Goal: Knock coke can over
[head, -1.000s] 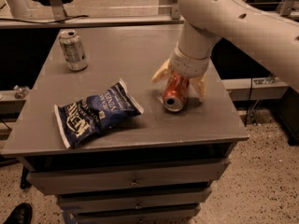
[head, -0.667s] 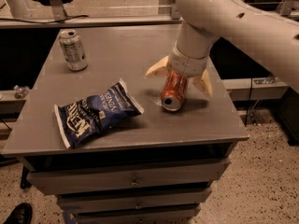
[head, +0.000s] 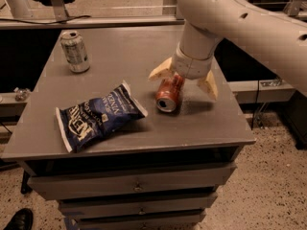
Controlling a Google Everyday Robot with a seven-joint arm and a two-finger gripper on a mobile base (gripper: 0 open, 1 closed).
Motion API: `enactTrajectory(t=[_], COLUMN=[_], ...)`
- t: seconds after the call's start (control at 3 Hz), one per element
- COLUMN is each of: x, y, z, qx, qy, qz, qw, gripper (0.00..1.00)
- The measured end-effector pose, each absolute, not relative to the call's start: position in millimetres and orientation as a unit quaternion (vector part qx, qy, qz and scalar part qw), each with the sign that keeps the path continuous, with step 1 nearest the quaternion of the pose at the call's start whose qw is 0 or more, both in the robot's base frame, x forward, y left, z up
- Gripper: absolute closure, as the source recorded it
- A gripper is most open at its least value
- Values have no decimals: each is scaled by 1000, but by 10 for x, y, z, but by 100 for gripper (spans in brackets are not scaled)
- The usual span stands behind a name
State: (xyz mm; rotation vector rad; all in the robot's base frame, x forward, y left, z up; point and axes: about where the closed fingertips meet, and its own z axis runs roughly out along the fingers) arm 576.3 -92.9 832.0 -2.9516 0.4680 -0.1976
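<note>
Nearest, below the table point(head: 211, 126) edge, are closed drawers point(head: 136, 187). On the front left of the top lies the chip bag point(head: 98, 116), flat and crumpled. Just right of it, apart from its corner, the coke can point(head: 168, 95) lies on its side, silver top toward the camera and its far end tucked under the wrist. The gripper point(head: 183, 84) hangs over that far end with its fingers point(head: 160, 71) splayed wide to either side of the can and gripping nothing. I cannot tell whether the palm touches the can. A second ago the fingers were already spread as wide. Since then the can has shifted a little left, toward the bag. It was already on its side then, and it stays down with nothing holding it, so the knock-over looks done. Probably only lifting the arm clear remains, without rolling the can off. Far back at the left corner the silver can point(head: 75, 51) stands upright, well apart and in the same spot as before.
</note>
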Motion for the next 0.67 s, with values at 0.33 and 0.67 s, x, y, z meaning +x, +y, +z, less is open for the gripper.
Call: enactTrajectory(t=[0.33, 0.67], x=[5757, 5760], y=[-922, -906], z=[8321, 8344], qx=[-985, -986], qy=[144, 131], qz=[-74, -84], qw=[62, 52], gripper=[0, 0])
